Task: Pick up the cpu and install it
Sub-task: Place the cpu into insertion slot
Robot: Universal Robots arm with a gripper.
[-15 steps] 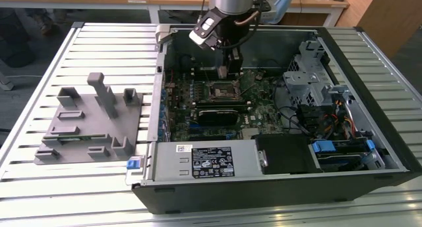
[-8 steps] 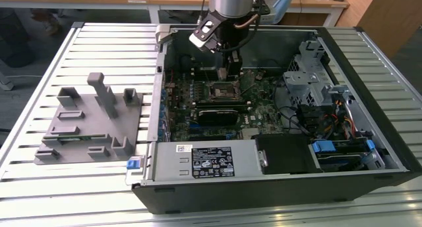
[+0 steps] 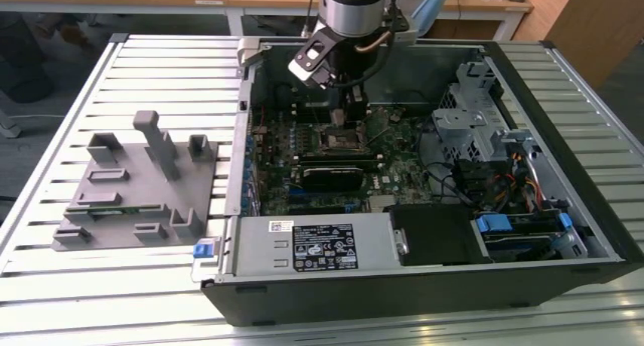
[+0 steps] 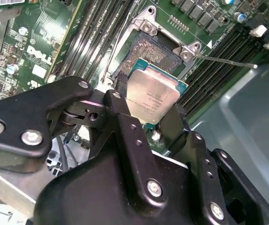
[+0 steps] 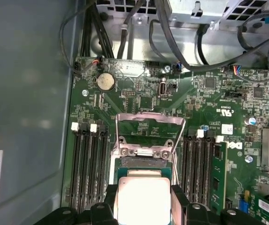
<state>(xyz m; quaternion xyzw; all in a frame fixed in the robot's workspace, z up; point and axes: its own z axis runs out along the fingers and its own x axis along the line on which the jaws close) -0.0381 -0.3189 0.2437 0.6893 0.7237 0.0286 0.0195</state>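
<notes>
The cpu (image 4: 152, 95) is a small flat square chip with a silvery top and a thin dark-green rim, and my gripper (image 4: 148, 110) is shut on it by two opposite edges. In both wrist views it hangs just above the open black socket (image 4: 150, 52) on the motherboard; the cpu (image 5: 142, 199) covers most of the socket (image 5: 146, 165), whose metal frame is flipped up. In the exterior view my gripper (image 3: 339, 121) reaches down into the open computer case (image 3: 423, 301), right over the socket (image 3: 340, 140).
A grey plastic holder (image 3: 141, 184) with upright pegs lies on the slatted table at the exterior view's left. Memory slots (image 5: 89, 164) flank the socket on both sides. Cables and a drive cage (image 3: 473, 120) crowd the case on the exterior view's right.
</notes>
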